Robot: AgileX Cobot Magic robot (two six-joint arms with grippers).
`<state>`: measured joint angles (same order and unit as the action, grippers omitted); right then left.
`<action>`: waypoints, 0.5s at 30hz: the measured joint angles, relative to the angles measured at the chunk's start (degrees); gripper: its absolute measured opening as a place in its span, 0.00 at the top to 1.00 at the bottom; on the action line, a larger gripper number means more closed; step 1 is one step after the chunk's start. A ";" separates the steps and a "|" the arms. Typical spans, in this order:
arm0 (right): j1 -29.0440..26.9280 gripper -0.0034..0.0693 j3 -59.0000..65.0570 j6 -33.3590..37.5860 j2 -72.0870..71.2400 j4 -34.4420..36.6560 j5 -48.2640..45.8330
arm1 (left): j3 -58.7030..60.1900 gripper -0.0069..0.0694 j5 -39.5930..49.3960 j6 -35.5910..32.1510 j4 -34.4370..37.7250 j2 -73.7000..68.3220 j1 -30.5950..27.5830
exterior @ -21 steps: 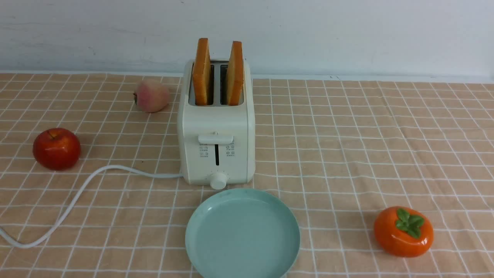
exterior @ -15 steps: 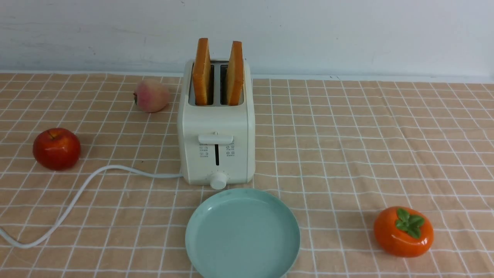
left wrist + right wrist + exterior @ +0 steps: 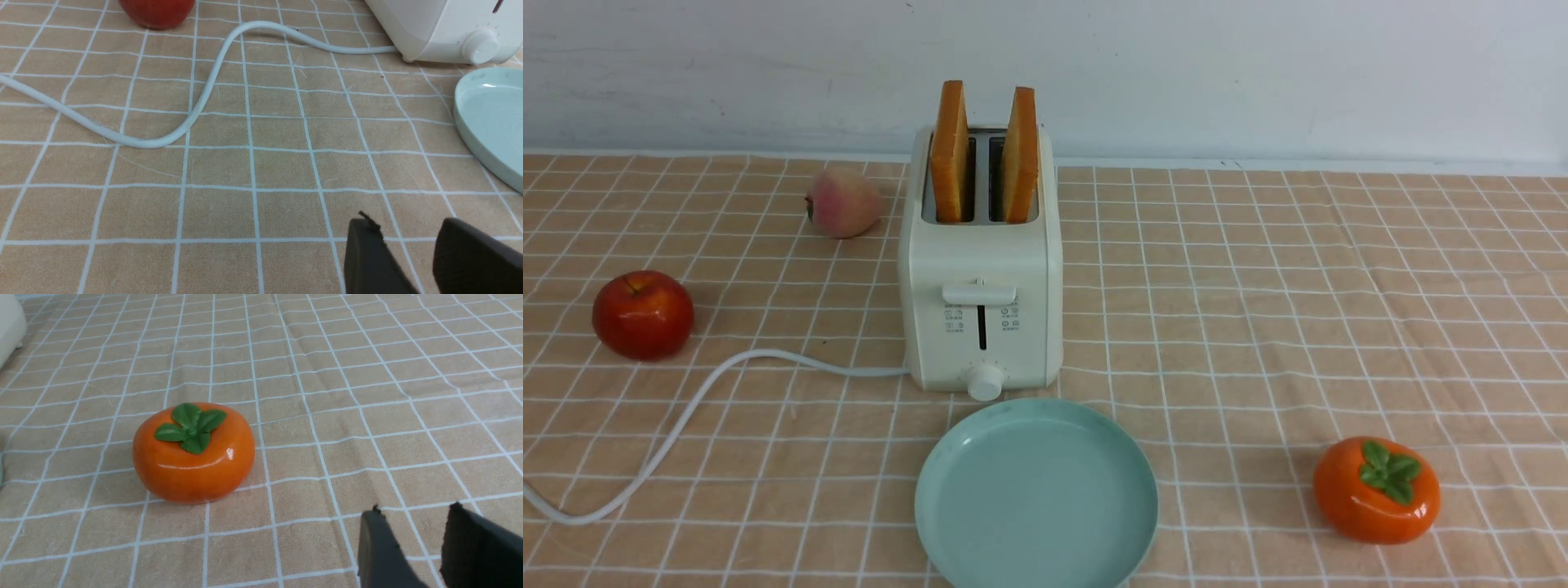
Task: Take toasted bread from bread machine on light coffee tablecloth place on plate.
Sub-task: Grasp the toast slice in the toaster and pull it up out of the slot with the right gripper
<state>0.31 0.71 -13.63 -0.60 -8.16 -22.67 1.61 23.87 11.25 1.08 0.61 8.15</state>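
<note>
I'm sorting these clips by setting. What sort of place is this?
Probably a staged breakfast table in a lab, not a real kitchen: a toaster holding toast and a plate sit on a checked tablecloth, with glossy toy-like fruit, against a bare white wall.

A plain white wall [image 3: 1258, 73], faintly smudged and bluish in tone, fills the back behind the table's far edge. A thin pale strip [image 3: 1339, 165] runs along its foot. Light is soft and even, casting only faint shadows.
</note>
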 joint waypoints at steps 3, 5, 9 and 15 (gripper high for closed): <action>0.00 0.62 0.00 0.00 0.00 0.00 0.00 | 0.00 0.60 0.00 0.00 0.00 0.00 0.00; 0.00 0.62 0.00 0.00 0.00 0.00 0.00 | 0.00 0.60 0.00 0.00 0.00 0.00 0.00; 0.00 0.62 0.00 0.00 0.00 0.00 0.00 | 0.00 0.60 0.00 0.00 0.00 0.00 0.00; 0.00 0.62 0.00 0.00 0.00 -1.30 0.00 | 0.00 0.60 0.00 0.00 0.00 0.00 0.00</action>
<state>0.31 0.71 -13.63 -0.60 -9.46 -22.67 1.61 23.87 11.25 1.08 0.61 8.15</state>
